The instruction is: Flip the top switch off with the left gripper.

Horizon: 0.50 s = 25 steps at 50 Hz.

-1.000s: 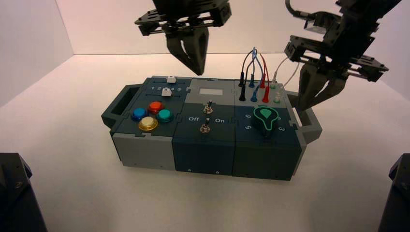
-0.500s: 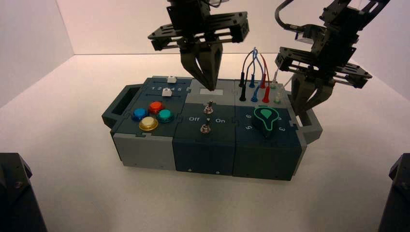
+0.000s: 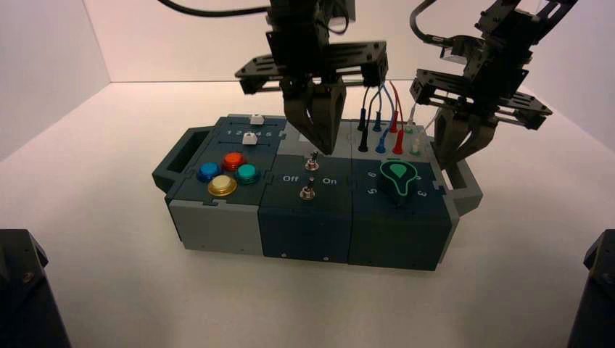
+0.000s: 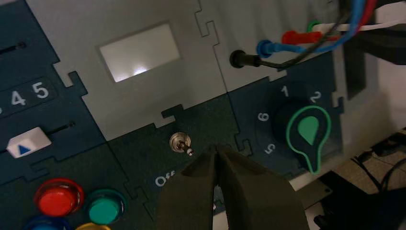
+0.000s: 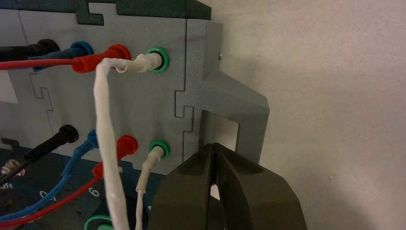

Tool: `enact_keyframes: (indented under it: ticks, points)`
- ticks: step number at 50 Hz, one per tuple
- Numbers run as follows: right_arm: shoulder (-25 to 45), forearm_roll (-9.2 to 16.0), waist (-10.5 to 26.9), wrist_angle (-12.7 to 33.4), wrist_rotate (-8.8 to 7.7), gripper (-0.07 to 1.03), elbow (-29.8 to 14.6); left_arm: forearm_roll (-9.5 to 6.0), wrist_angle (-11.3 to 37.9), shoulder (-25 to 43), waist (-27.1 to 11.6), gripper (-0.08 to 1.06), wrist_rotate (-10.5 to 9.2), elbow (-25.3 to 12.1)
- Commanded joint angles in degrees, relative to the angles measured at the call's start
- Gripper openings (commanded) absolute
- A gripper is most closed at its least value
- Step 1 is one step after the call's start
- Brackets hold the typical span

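Over the box's middle panel, the left gripper (image 3: 322, 139) hangs with its fingers pressed together into one blunt point – likely so the tip can nudge a small lever. The top switch (image 4: 181, 142) sits just beside that tip (on its On side, by the lettering), lever (image 4: 188, 151) not yet touched. The right gripper (image 3: 457, 148), fingers closed, waits by the box's right handle (image 5: 234, 108). A second ago the left gripper was higher and farther back – it has come down towards the switch.

The box (image 3: 217, 225) stands mid-desk (image 3: 109, 290). Four coloured buttons (image 3: 227, 174) sit near its left end, the green-topped knob (image 3: 399, 179) near its right, and plugged wires (image 3: 381, 109) at the far right corner.
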Motion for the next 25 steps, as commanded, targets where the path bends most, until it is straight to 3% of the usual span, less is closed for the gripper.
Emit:
enact_keyframes:
  ticks: [1,25]
  points:
    - [1.14,-0.88,-0.09,-0.79,-0.53,-0.02,-0.35,0.18,-0.88,0.79,-0.26,-0.03,-0.26,-1.85]
    - [3.16,-0.97,-0.09,-0.97,-0.7,-0.02,-1.32,1.49,-1.23,2.02,1.93,-0.03,0.26,-2.37]
